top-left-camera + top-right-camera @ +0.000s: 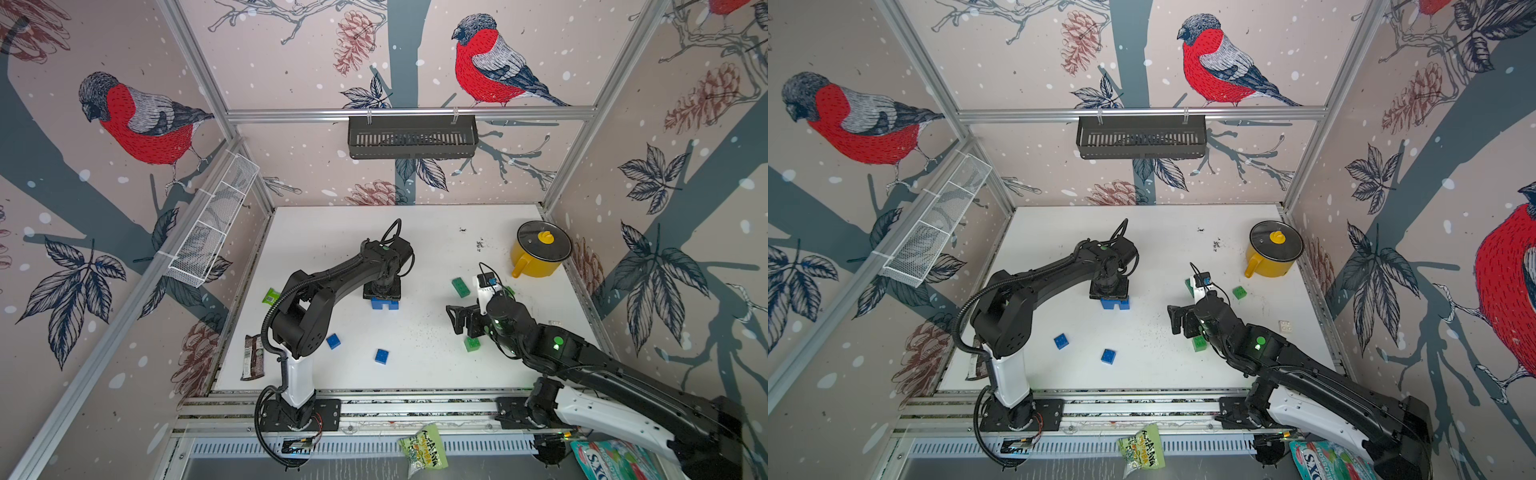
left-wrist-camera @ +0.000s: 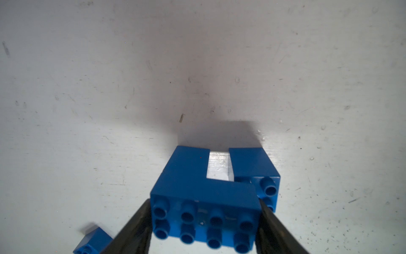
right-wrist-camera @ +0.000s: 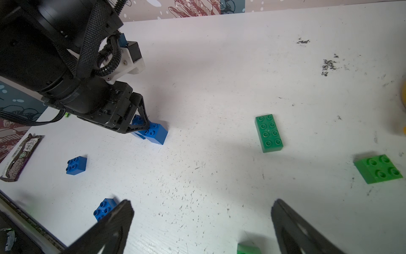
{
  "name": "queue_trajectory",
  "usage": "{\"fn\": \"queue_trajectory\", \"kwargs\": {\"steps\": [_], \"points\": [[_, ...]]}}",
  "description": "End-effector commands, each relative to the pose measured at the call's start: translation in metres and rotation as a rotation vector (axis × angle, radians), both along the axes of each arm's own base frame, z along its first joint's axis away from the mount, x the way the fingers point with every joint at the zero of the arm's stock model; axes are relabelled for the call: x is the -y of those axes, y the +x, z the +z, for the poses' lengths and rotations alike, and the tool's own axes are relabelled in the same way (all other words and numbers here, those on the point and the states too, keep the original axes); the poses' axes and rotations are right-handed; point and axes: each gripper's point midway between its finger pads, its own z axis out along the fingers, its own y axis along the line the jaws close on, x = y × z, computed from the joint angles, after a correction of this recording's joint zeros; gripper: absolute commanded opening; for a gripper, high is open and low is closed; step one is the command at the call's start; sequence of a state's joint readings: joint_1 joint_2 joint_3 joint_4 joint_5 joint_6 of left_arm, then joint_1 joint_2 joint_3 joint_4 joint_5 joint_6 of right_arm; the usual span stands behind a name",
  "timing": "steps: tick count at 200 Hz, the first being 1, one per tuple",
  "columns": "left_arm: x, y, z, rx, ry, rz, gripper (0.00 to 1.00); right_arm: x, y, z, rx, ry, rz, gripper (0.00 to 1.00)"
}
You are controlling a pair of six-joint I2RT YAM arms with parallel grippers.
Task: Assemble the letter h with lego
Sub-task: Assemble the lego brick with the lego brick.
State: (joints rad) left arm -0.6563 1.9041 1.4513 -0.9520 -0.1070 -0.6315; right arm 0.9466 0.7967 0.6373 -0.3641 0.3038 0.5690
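Lego build (image 1: 384,304) of smooth glossy blue plastic, arch-shaped, stands on the scuffed white table (image 1: 436,232) in both top views, under the left gripper (image 1: 382,296); two square blue bricks (image 1: 333,340) lie loose toward the front, and a square green brick (image 1: 471,344) sits just beside the right gripper (image 1: 454,320). Left wrist view: black fingers (image 2: 138,224) clamp both ends of the oblong blue brick (image 2: 204,211), eight round studs up, bridging two blocks (image 2: 186,167) with a gap between. Right wrist view: the right gripper's jaws stand wide apart, holding nothing, over the table, where an oblong green brick (image 3: 269,133) lies flat
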Motion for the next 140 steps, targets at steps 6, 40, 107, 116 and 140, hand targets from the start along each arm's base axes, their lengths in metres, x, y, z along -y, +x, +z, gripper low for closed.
{"fn": "queue_trajectory", "kwargs": {"steps": [6, 40, 107, 116, 140], "points": [[-0.0069, -0.0075, -0.0035, -0.032, 0.035, 0.012, 0.65, -0.0009, 0.0020, 0.0051, 0.021, 0.006, 0.002, 0.99], [-0.0070, -0.0074, -0.0034, -0.032, 0.039, 0.011, 0.65, -0.0009, 0.0017, 0.0048, 0.020, 0.006, 0.003, 1.00], [-0.0031, -0.0097, -0.0052, -0.040, 0.026, 0.002, 0.65, -0.0012, 0.0013, 0.0050, 0.020, 0.009, 0.003, 0.99], [-0.0025, -0.0099, -0.0052, -0.041, 0.024, -0.002, 0.65, -0.0011, 0.0016, 0.0052, 0.021, 0.009, 0.003, 1.00], [-0.0049, -0.0109, -0.0070, -0.043, 0.038, -0.008, 0.65, -0.0011, 0.0016, 0.0048, 0.020, 0.007, 0.003, 1.00]]}}
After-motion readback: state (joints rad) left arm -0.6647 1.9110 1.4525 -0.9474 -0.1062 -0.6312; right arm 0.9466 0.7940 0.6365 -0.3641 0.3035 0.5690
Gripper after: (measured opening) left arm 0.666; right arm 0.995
